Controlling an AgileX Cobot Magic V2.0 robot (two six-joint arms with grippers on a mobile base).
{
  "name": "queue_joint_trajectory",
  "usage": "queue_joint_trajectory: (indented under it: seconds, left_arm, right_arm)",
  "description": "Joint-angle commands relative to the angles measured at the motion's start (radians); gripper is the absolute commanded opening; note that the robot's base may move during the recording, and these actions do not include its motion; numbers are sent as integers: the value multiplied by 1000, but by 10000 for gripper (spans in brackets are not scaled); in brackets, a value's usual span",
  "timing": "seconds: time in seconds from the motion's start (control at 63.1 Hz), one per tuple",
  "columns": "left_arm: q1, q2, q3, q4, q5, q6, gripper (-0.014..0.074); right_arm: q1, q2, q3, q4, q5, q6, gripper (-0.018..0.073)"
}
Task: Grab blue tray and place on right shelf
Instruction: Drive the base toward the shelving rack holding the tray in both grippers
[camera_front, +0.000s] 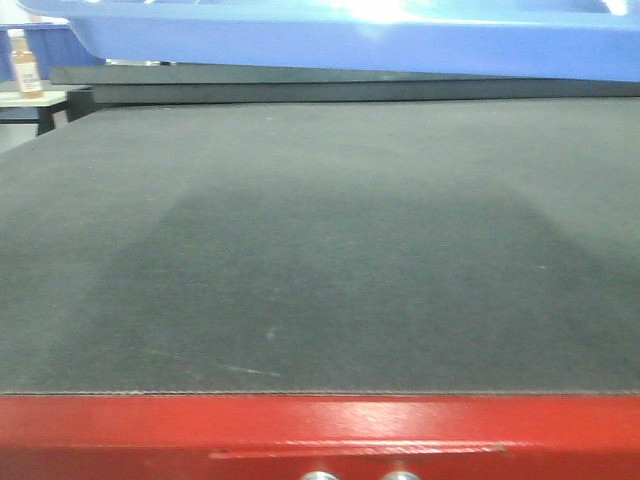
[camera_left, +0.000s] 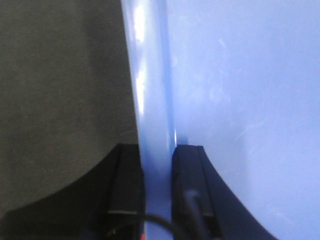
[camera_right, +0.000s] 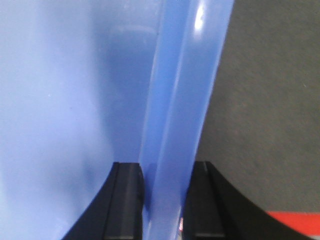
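Glossy plastic rims of the blue tray (camera_front: 350, 45) were pinched by the left tool (camera_left: 157, 157) and the right tool (camera_right: 165, 172), the tray held above the dark tabletop (camera_front: 320, 250).

No text, number or brand can be read in any view. A small bottle (camera_front: 24, 68) beyond the far left corner of the dark mat (camera_front: 320, 250) carries a pale label, but it is too blurred to make out
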Motion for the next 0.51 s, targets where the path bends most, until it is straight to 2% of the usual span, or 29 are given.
queue_joint_trajectory:
  seconds: [0.0, 0.491]
  left_arm:
    - [-17, -45, -22, -7, 95, 45, -48]
    - [-17, -45, -22, -25, 95, 45, -48]
  right_arm:
    - [-1, -31, -29, -23, -40, -30, 22]
    - [-1, -31, -29, -23, -40, -30, 22]
